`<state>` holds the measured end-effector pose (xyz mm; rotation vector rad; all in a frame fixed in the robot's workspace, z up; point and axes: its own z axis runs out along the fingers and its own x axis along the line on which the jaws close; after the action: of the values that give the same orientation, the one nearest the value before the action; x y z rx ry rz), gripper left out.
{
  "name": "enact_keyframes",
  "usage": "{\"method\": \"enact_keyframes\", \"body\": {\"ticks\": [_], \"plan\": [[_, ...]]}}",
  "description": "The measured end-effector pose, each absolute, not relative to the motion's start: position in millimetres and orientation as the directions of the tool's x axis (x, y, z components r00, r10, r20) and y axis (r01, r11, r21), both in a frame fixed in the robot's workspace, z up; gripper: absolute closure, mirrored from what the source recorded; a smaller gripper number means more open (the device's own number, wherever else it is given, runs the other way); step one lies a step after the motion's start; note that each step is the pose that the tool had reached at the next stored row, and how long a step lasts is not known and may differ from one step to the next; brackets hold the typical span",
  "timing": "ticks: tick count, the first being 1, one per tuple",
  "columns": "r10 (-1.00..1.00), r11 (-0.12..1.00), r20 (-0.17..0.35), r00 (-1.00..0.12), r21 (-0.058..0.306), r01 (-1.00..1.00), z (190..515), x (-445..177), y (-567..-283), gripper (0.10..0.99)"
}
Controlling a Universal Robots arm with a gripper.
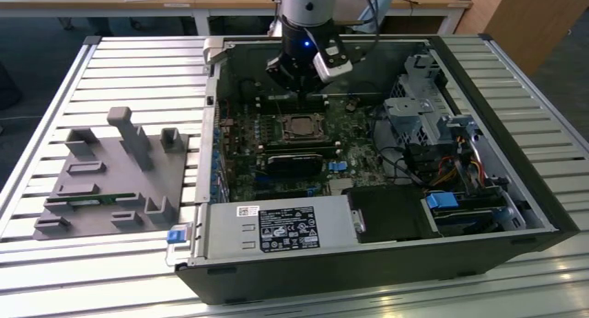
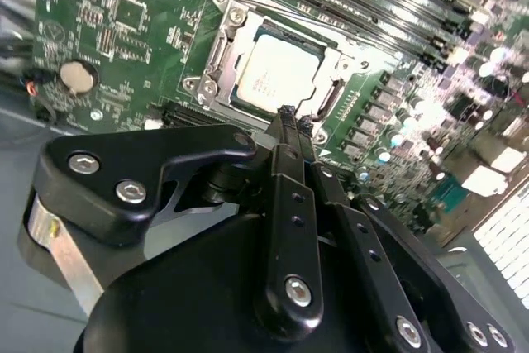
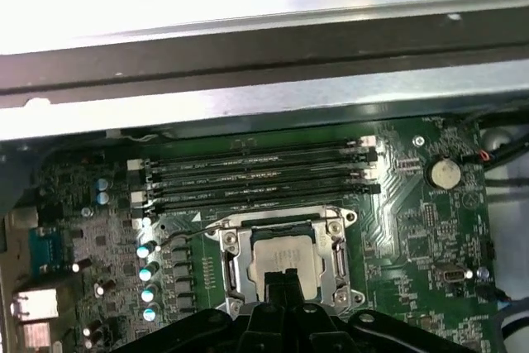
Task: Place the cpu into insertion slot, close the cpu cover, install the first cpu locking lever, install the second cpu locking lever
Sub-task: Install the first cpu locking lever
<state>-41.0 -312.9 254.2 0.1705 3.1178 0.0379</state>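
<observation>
1. Slatted metal table point(image 1: 138, 63) carries an open black computer case point(image 1: 368, 263) lying on its side, with wooden desks behind it; on the exterior view's left sits a grey plastic fixture point(image 1: 110, 176) with upright posts.
2. Inside the case lies the green motherboard point(image 2: 124, 47), with the power-supply box point(image 1: 276, 228) at the near edge and the drive cage point(image 1: 418, 114) on the exterior view's right.
3. Case walls ring the board on all sides, and the arm reaches down from above near the far wall.
4. Memory slots point(image 3: 256, 175) run alongside the insertion slot point(image 3: 285, 258), between it and the case wall.
5. The cpu point(image 2: 277, 72) sits in the insertion slot, its pale face showing through the window of the cpu cover point(image 2: 219, 59), which lies flat around it.
6. A thin wire lever point(image 3: 178, 236) seems to stand well up from the socket's edge, though this is hard to make out.
7. The gripper point(image 2: 288, 117) hangs just above the socket's edge, its fingers pressed together and holding nothing.
8. In the first wrist view the gripper's body cuts off part of the socket.
</observation>
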Motion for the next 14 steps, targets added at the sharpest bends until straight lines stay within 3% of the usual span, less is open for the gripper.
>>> {"method": "enact_keyframes", "body": {"ticks": [14], "plan": [[0.07,0.997,-0.019,-0.997,0.026,0.07,254.2,-57.8,-313.1,0.98]]}}
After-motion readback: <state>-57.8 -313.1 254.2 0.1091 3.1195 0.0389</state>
